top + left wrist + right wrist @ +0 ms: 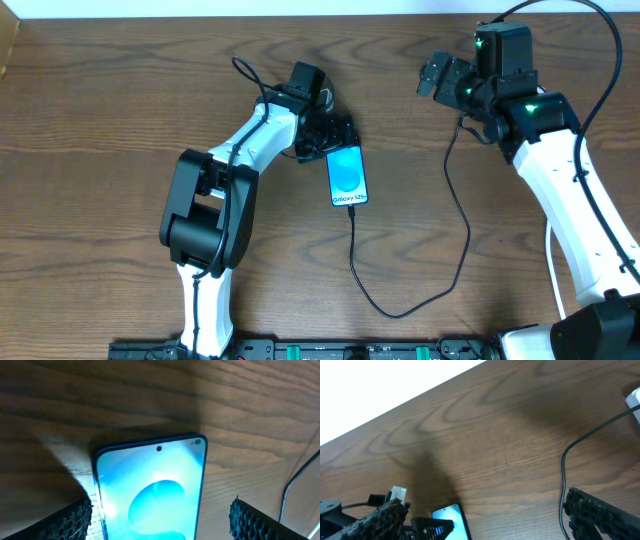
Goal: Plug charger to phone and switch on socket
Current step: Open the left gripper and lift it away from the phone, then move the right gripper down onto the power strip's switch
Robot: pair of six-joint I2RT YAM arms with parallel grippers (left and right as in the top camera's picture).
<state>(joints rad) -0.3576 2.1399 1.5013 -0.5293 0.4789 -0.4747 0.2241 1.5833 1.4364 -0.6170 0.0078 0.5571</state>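
Note:
The phone (347, 176) lies flat mid-table, its blue screen lit. My left gripper (335, 140) stands open over the phone's far end. In the left wrist view its pads (70, 520) flank the phone (150, 490) with a gap on each side. The charger's black cable (400, 312) meets the phone's near edge, loops toward the front and climbs to the right arm. I cannot tell how deep its tip sits. My right gripper (432, 75) hangs open and empty at the back right. The socket is out of view.
In the right wrist view the cable (565, 470) runs up to a white piece (635, 397) at the right edge, cut off by the frame. The table's far edge (420, 397) runs close behind the right arm. The right arm's own black cable (590, 60) arcs above it.

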